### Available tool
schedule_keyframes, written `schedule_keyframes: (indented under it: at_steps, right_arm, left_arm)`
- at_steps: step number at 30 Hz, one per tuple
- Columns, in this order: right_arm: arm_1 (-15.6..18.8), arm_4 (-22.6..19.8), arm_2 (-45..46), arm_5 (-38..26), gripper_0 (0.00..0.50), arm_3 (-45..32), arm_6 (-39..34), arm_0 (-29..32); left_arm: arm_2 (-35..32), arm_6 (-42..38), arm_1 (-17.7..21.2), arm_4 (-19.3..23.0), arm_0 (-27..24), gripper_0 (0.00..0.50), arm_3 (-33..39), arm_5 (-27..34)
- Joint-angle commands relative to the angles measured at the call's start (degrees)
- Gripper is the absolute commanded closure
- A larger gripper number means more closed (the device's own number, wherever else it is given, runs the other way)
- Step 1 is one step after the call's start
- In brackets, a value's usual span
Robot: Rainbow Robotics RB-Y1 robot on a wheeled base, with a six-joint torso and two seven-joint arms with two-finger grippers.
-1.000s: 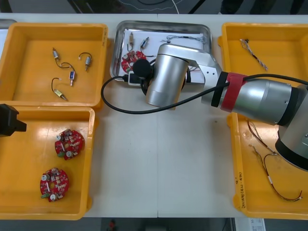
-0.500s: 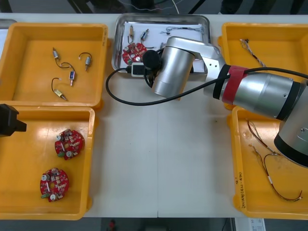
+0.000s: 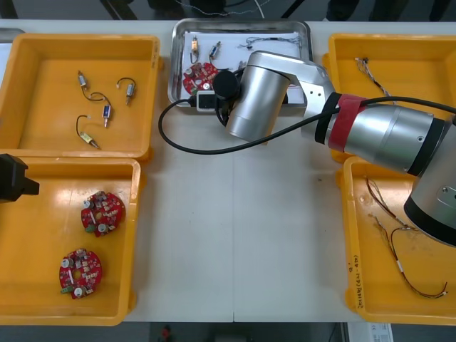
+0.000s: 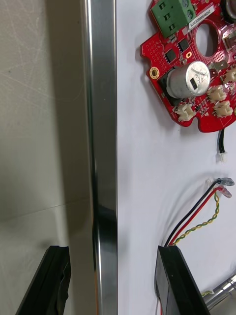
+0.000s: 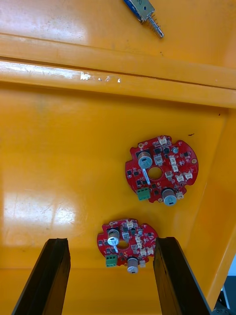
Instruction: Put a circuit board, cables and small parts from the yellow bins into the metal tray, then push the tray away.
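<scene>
The metal tray (image 3: pixel 308 35) was found nearer the far edge of the table (image 3: pixel 235 235) than a second before, and the right arm (image 3: pixel 385 135) was stretched farther across the table after it. Yellow bins were set along the table's left and right edges: in the near-left bin (image 3: pixel 21 285) two red boards (image 3: pixel 102 212) were laid, and in the near-right bin (image 3: pixel 356 285) thin cables (image 3: pixel 399 249). The tray's near rim was partly covered by the right arm's wrist. A circuit board (image 3: pixel 198 77) was seen by the tray's near-left corner, with small metal parts (image 3: pixel 194 46) beyond it. The right gripper (image 4: pixel 112 251) was held wide apart astride the tray's rim, gripping nothing, one finger outside and the other inside beside a red, black and yellow cable (image 4: pixel 196 216). The left gripper (image 5: pixel 110 241) was parked over the near-left bin, its fingers spread wide.
</scene>
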State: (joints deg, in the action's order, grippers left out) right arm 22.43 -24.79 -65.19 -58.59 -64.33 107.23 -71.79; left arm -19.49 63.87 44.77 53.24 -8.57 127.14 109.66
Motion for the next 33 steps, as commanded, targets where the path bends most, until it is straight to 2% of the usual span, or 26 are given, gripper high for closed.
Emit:
schedule_keyframes:
  at_steps: [1,4,9,10,11,13,19,22,26,33]
  right_arm:
    - [-1.2,-2.5,2.3,-3.7,0.000,-3.2,1.8,-3.2]
    - [-1.2,-4.4,5.9,-8.8,0.000,-6.4,1.8,-2.2]
    - [-1.2,-4.2,11.0,-15.6,0.000,-12.6,1.9,0.8]
    - [-1.2,-4.0,13.6,-18.8,0.000,-15.6,1.9,2.4]
    - [-1.2,-4.0,13.6,-18.8,0.000,-15.6,1.9,2.4]
    - [-1.2,-3.9,18.2,-25.1,0.000,-21.2,1.9,5.7]
    - [-1.2,-3.4,26.0,-35.3,0.000,-31.8,1.4,12.4]
    - [-1.2,-2.4,30.7,-43.5,0.000,-38.5,0.9,16.2]
    - [-1.2,-2.4,37.2,-51.4,0.000,-45.0,0.2,21.0]
    - [-1.0,-2.6,50.4,-51.4,0.000,-56.7,-1.1,29.3]
  left_arm:
    - [-1.5,5.6,2.2,0.5,0.7,0.000,1.6,0.3]
    - [-1.5,5.6,2.2,0.5,0.7,0.000,1.6,0.3]
    - [-1.5,5.6,2.2,0.5,0.7,0.000,1.6,0.3]
    - [-1.5,5.6,2.2,0.5,0.7,0.000,1.6,0.3]
    - [-1.5,5.6,2.2,0.5,0.7,0.000,1.6,0.3]
    - [-1.5,5.6,2.2,0.5,0.7,0.000,1.6,0.3]
    - [-1.5,5.6,2.2,0.5,0.7,0.000,1.6,0.3]
    - [-1.5,5.6,2.2,0.5,0.7,0.000,1.6,0.3]
    - [-1.5,5.6,2.2,0.5,0.7,0.000,1.6,0.3]
    - [-1.5,5.6,2.2,0.5,0.7,0.000,1.6,0.3]
